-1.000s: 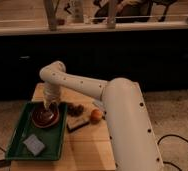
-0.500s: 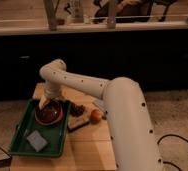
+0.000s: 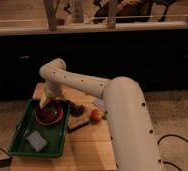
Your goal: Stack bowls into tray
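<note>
Gripper: hovering left of centre in the frame, right at the upper-left rim of the bowl; clenched or released, cannot tell from here.
Bowl: sitting in the upper half of the tray, dark red-brown inside, orange rim showing; one bowl or a nested pair, cannot tell.
Tray: lying at lower left on the wooden table, carrying a grey block in its lower end.
Handling: looking stiff and light, probably smooth plastic, so likely slipping under a loose pinch; not looking fragile.
Hold: pinching across the rim, inside and outside the wall, seeming the best bet.
Off-tray: orange fruit and a dark item lying just right of the tray.
</note>
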You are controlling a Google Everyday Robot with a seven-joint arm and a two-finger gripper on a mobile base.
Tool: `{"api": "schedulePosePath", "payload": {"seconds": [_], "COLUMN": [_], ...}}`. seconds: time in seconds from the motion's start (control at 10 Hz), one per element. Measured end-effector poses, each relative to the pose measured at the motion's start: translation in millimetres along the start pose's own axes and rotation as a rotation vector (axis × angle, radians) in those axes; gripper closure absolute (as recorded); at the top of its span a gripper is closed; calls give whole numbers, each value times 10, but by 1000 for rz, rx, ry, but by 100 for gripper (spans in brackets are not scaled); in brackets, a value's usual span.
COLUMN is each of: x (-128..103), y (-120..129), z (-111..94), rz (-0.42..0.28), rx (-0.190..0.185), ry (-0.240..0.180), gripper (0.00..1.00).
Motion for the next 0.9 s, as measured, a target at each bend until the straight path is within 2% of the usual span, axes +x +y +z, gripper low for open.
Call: {"api": "schedulePosePath", "payload": {"seconds": [0.9], "x": [8], "y": [17], "z": [-4], "rz": [3], "rx": [-8], "ry": [1], "gripper": [20]}}
